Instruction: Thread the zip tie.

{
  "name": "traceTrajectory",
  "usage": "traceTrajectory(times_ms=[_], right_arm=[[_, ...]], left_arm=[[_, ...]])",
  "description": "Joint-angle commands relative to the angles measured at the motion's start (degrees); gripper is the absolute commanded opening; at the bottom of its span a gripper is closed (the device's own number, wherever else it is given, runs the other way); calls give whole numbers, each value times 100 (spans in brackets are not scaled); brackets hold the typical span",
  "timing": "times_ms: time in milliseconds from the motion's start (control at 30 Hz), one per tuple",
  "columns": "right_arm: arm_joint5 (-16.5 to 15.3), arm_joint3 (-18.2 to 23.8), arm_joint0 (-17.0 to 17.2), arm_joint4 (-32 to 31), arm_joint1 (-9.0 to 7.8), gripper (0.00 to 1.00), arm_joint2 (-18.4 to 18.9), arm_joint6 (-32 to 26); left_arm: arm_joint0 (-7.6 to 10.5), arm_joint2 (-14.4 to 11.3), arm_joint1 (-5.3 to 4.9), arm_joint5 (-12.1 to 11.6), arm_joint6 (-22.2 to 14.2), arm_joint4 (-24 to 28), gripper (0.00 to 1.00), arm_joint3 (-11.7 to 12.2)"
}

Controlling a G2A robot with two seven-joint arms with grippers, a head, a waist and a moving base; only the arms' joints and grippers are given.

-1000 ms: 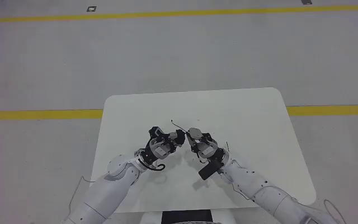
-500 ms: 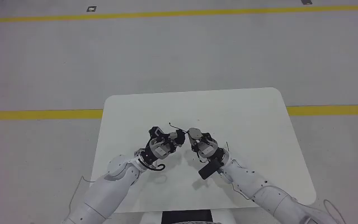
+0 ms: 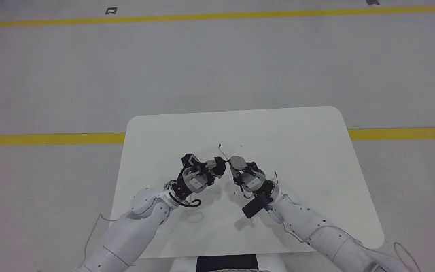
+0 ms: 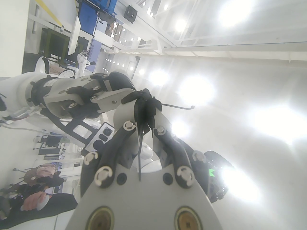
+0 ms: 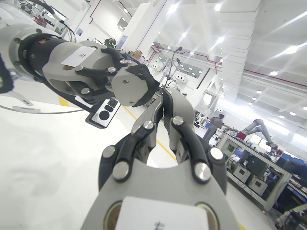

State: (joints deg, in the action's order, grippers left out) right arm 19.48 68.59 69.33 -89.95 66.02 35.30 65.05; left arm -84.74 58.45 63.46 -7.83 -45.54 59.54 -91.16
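A thin black zip tie (image 3: pixel 221 151) is held above the middle of the white table (image 3: pixel 292 136), where both grippers meet tip to tip. My left gripper (image 3: pixel 219 165) comes from the near left and is shut on the zip tie. In the left wrist view, the strap runs between the fingers of the left gripper (image 4: pixel 144 118), and a short tail of the zip tie (image 4: pixel 177 106) pokes out beyond them. My right gripper (image 3: pixel 229 164), from the near right, is shut on the tie too. In the right wrist view, the zip tie (image 5: pixel 171 65) rises from the right gripper (image 5: pixel 163 96).
The table has bare surface all round the grippers, with its rounded far edge (image 3: pixel 238 111) well beyond them. Grey floor with yellow lines (image 3: pixel 204 15) lies past the table.
The zip tie's free tail has swung from leaning far-left to standing more upright above the grippers. Both grippers have stayed almost where they were.
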Motion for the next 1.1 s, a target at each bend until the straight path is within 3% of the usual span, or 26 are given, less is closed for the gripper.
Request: traceTrajectory(times_ms=[0, 667, 1067], right_arm=[[0, -11, 10, 0, -15, 0, 10, 13], [0, -92, -13, 0, -249, 0, -97, -203], [0, -15, -23, 0, -362, 0, -182, -424]], left_arm=[[-2, -7, 4, 12, 10, -19, 0, -28], [2, 38, 33, -22, -67, 24, 0, -146], [-126, 177, 19, -118, -146, 20, 0, -296]])
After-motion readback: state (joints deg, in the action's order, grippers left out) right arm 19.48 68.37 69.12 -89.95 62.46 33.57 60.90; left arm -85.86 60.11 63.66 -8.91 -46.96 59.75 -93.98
